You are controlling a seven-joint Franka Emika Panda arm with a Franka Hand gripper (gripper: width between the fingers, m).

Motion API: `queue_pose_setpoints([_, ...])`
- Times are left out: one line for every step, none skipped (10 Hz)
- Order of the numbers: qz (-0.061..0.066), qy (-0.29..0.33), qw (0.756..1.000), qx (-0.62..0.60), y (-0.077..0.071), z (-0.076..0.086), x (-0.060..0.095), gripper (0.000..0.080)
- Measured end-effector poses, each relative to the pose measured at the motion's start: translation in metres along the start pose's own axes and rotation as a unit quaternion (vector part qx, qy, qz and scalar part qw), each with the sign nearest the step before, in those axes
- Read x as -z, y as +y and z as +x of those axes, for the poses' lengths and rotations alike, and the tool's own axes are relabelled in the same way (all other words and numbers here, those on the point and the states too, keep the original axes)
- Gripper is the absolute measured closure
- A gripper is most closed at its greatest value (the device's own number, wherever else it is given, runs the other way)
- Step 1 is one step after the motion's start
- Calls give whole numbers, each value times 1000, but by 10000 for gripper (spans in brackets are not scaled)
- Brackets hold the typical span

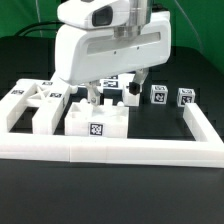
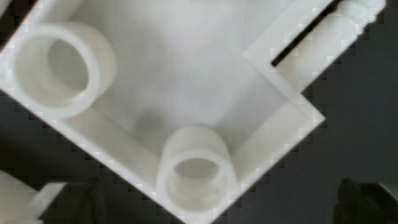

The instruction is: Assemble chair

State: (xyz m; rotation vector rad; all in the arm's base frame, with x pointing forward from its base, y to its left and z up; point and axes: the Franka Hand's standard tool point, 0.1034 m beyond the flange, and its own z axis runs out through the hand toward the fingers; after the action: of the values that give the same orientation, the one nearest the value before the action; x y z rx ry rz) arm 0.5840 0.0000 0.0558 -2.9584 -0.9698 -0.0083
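Note:
The chair lies as loose white tagged parts on the black table. A blocky slab (image 1: 97,122) sits in front, directly under my gripper (image 1: 113,93). Bars and slabs (image 1: 32,104) lie at the exterior view's left, and two small cubes (image 1: 158,95) stand at its right. The wrist view fills with a white slab (image 2: 169,95) that carries a raised ring (image 2: 61,64) and a hollow round socket (image 2: 196,165); a ribbed white rod (image 2: 331,42) lies along its edge. My gripper (image 2: 199,206) is open, its fingers well apart on either side of the slab's corner and not touching it.
The long white L-shaped border rail (image 1: 110,151) runs along the front and up the exterior view's right side (image 1: 204,124). The arm's bulky white body (image 1: 105,45) hides the parts behind it. Black table shows beyond the rail.

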Motion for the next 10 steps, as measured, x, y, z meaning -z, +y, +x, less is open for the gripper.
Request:
queue_pose_setpoints([1, 4, 1000, -22, 4, 2, 2, 150])
queue_pose_setpoints([3, 4, 998, -58, 2, 3, 2, 150])
queue_pose_setpoints([6, 6, 996, -94, 0, 4, 1, 150])
queue_pose_setpoints([8, 7, 993, -120, -1, 4, 1, 150])
queue_pose_setpoints([11, 8, 990, -143, -1, 5, 1, 150])
queue_pose_setpoints([14, 9, 982, -188, -3, 5, 1, 150])
queue_pose_setpoints([13, 10, 970, -241, -4, 7, -4, 150])
queue_pose_setpoints([12, 7, 956, -293, -5, 6, -10, 150])
queue_pose_setpoints([12, 5, 944, -329, -9, 8, -11, 150])
queue_pose_setpoints([14, 9, 931, -365, -14, 12, -15, 150])
